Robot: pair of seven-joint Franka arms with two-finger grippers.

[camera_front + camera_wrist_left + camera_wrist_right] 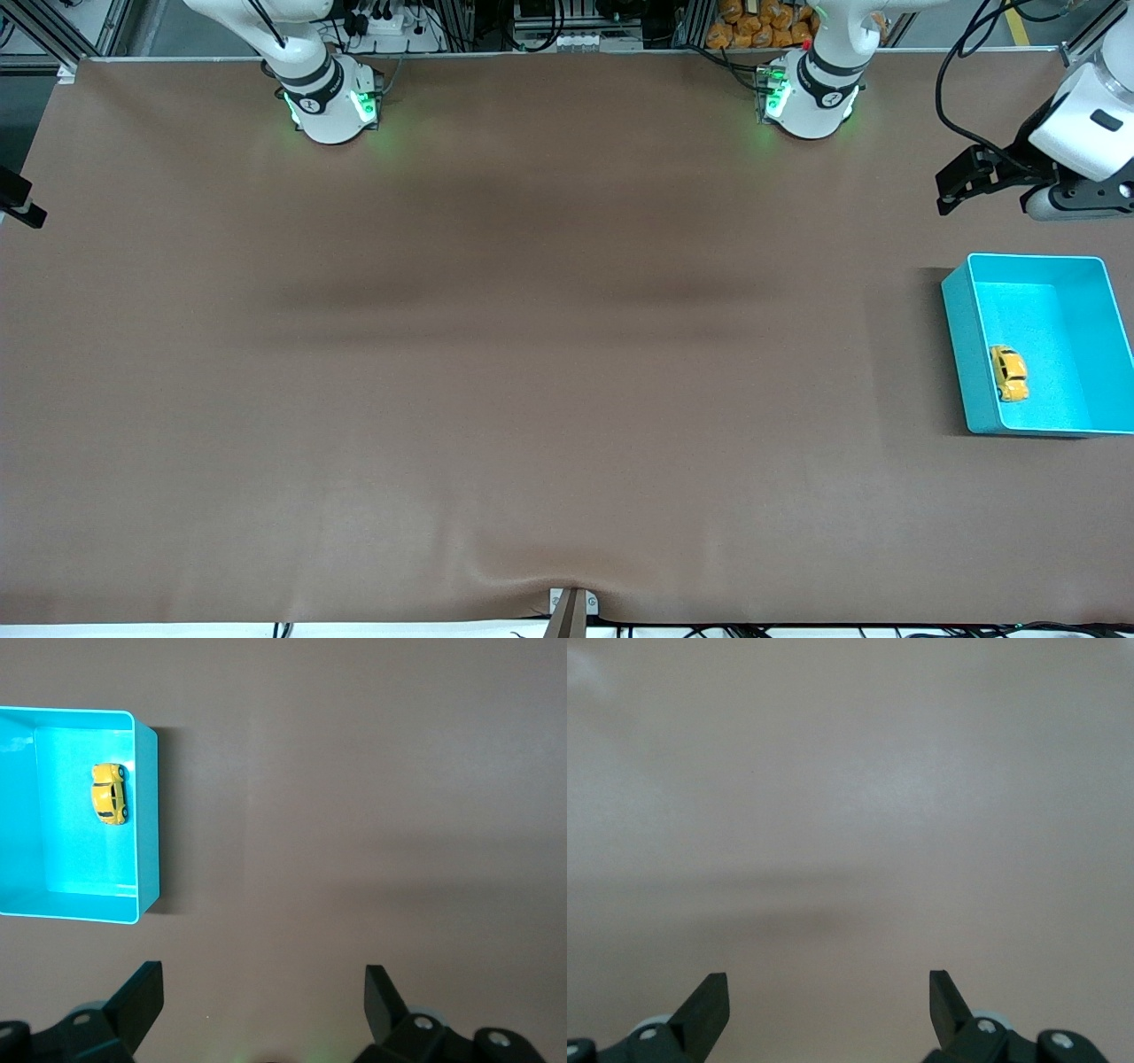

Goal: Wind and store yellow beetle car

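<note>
The yellow beetle car [1009,373] lies inside the teal bin [955,346], on its floor close to the wall toward the table's middle. It also shows in the left wrist view [109,794], inside the bin [147,824]. My left gripper [944,195] hangs open and empty over bare table, farther from the front camera than the bin; in its own view [263,992] the fingers stand wide apart. My right gripper [22,202] waits at the right arm's end of the table, open and empty over bare cloth [829,992].
The brown cloth table [532,354] is flat, with a small wrinkle at its near edge. The bin stands near the table's edge at the left arm's end. The arm bases [332,102] stand along the back edge.
</note>
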